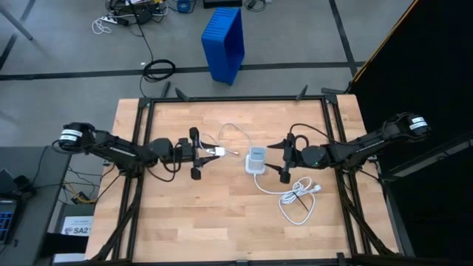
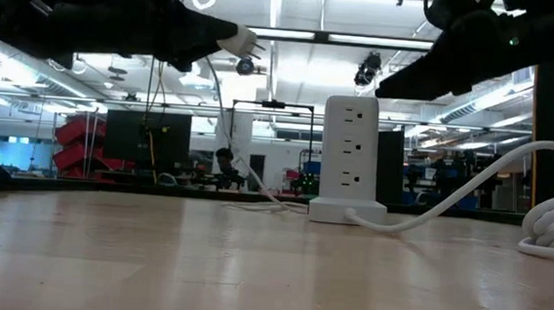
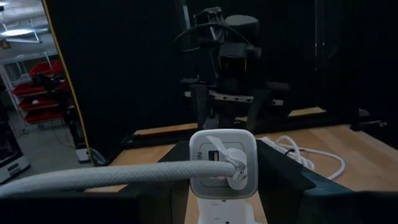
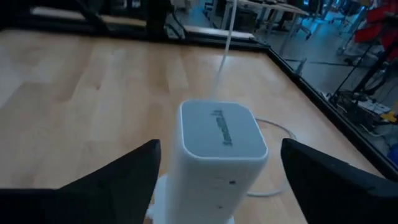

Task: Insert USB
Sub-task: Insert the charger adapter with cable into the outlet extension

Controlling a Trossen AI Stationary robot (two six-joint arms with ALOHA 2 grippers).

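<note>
Now, at mid-table, your left gripper [image 1: 208, 153] is clamped on the plug of the thin white USB cable [image 1: 230, 133], while your right gripper [image 1: 284, 159] straddles, fingers spread, the upright white socket tower [image 1: 256, 159]; next, align plug with port and push home.

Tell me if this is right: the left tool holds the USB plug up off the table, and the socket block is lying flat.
Not quite. The low view shows the socket block standing upright on the table. The left tool does hold the USB plug off the table.
</note>
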